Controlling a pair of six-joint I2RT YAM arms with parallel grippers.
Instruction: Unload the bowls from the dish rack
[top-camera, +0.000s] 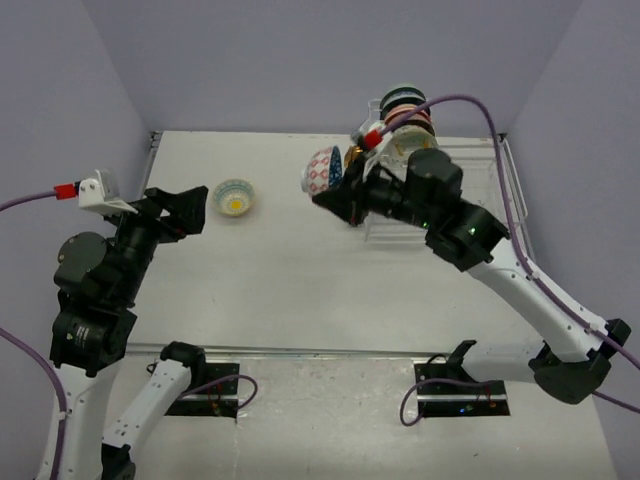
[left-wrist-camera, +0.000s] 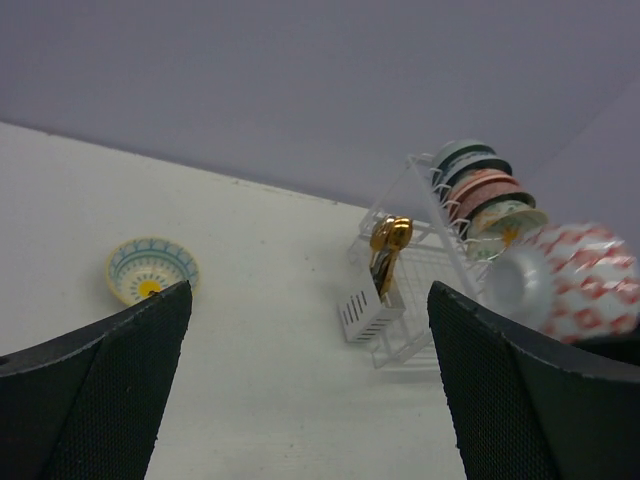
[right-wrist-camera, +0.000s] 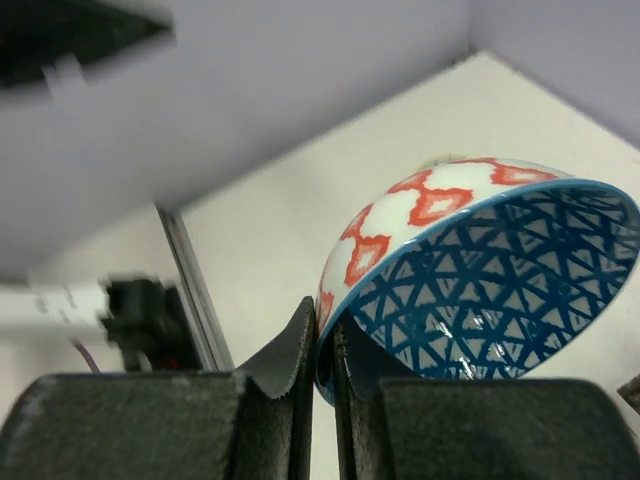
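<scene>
Beginning at the near left, the left claw (top-camera: 197, 212) is seen spread wide and empty above the tabletop (top-camera: 300, 285), so no support can be lent by it. Further in, the patterned bowl (right-wrist-camera: 470, 280) — red diamonds outside, blue lattice inside — is pinched by a thin stretch of rim in the clenched right claw (right-wrist-camera: 322, 330). It is held tilted in the air, just left of the dish rack (left-wrist-camera: 430, 260). A slip is judged the main risk: so little rim is caught that the bowl could be twisted loose by a quick swing and dropped onto the tabletop. If it is set down close to the teal bowl (top-camera: 234, 197) lying at the far left, the two could be knocked together. At the far right, the racked bowls (top-camera: 405, 105) — stood on edge in their slots — could be clipped by the arm when it is brought back.
</scene>
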